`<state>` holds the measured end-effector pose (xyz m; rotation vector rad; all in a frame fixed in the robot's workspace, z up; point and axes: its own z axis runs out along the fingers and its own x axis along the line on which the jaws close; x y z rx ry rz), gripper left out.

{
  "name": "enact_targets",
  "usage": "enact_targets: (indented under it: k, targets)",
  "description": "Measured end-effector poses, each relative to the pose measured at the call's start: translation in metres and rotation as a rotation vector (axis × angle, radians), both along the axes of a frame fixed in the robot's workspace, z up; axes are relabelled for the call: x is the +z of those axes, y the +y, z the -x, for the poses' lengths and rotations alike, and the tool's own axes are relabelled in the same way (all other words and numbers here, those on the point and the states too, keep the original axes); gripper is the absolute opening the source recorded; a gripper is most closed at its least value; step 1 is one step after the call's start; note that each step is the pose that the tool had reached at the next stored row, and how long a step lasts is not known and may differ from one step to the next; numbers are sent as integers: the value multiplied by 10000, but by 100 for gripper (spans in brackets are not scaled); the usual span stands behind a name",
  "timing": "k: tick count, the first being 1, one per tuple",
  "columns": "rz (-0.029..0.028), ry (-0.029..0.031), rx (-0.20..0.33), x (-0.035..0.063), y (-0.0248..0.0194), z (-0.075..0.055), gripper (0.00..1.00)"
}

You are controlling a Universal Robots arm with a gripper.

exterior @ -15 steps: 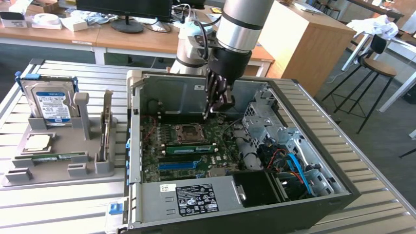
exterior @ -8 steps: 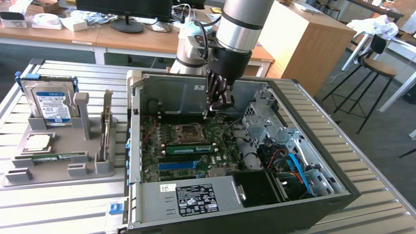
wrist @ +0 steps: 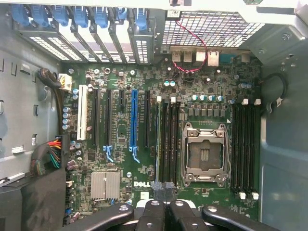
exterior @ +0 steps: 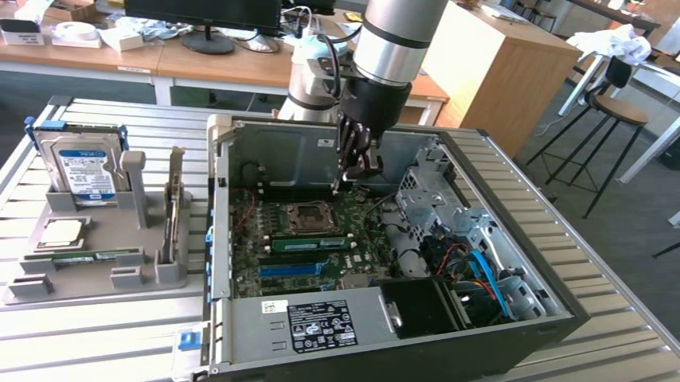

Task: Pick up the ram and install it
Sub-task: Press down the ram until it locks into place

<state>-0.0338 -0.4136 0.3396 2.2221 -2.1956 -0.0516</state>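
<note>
Install step, I judge: the ram (exterior: 308, 241) stands in a slot just beside the processor socket (exterior: 308, 213). The gripper (exterior: 365, 169), closed and empty, hangs above it. Seating calls for a straight, even push.

The parts holder (exterior: 64, 290) stands beside the case (exterior: 287, 143), at the exterior view's left.

The wrist view's edge cuts off my tool (wrist: 162, 188). Print on the hard drive (exterior: 85, 171) is too small to read.
</note>
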Motion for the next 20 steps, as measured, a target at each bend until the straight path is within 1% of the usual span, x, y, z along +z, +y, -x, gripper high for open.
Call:
enact_targets:
  k: [4, 11, 15, 20]
  targets:
    - [2, 1, 1, 1, 1, -12, 10]
    - [-1, -4, -1, -1, 14, -87, 10]
    - [-1, -4, 0, -5, 15, -160, 10]
    - [0, -3, 0, -9, 15, -283, 10]
